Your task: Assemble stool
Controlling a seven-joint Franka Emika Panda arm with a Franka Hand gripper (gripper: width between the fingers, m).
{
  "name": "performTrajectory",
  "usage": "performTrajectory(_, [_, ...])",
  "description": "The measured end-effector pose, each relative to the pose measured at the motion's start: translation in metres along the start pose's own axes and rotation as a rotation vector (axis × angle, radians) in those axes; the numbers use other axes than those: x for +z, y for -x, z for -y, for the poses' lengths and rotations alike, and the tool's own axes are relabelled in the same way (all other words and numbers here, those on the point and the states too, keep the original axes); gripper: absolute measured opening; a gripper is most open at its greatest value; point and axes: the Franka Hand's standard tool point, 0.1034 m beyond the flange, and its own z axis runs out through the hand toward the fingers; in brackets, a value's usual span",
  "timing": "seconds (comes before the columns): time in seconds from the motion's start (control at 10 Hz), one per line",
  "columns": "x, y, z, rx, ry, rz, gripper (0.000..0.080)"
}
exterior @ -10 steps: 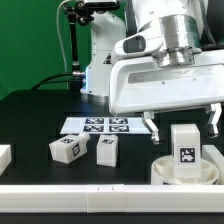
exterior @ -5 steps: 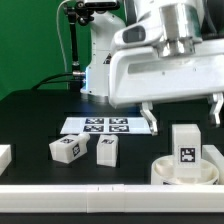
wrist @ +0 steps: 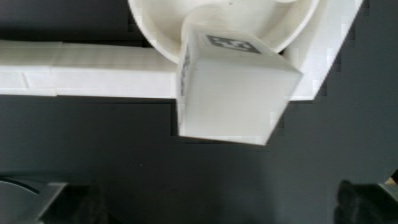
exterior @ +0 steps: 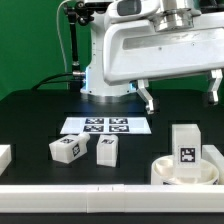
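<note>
The round white seat (exterior: 161, 170) lies on the black table at the exterior view's right, against the front rail. One tagged white leg (exterior: 186, 147) stands upright in it. Two more tagged legs (exterior: 67, 149) (exterior: 106, 150) lie loose on the table to the exterior view's left. My gripper (exterior: 180, 94) hangs well above the upright leg, open and empty, with its fingers (exterior: 147, 98) spread wide. In the wrist view the leg (wrist: 235, 90) and the seat (wrist: 164, 22) show far below the gripper (wrist: 210, 200), with dark fingertips (wrist: 32, 198) at the corners.
The marker board (exterior: 105, 125) lies flat behind the loose legs. A long white rail (exterior: 90, 197) runs along the table's front and shows in the wrist view (wrist: 80, 68). Another white rail end (exterior: 4, 156) sits at the exterior view's left edge. The robot base (exterior: 100, 60) stands behind.
My gripper has risen straight up from around the upright leg, open the whole time. The leg stays standing in the seat. The loose legs have not moved.
</note>
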Motion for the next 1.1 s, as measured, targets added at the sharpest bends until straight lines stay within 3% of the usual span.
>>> performTrajectory(0.3, [0.004, 0.007, -0.013, 0.069, 0.002, 0.043, 0.0648])
performTrajectory(0.8, [0.001, 0.018, 0.000, 0.079, -0.082, 0.427, 0.0648])
performTrajectory(0.9, [0.007, 0.012, 0.001, 0.129, -0.065, 0.437, 0.0648])
performTrajectory(1.1, [0.011, 0.005, 0.004, 0.137, -0.060, 0.413, 0.0648])
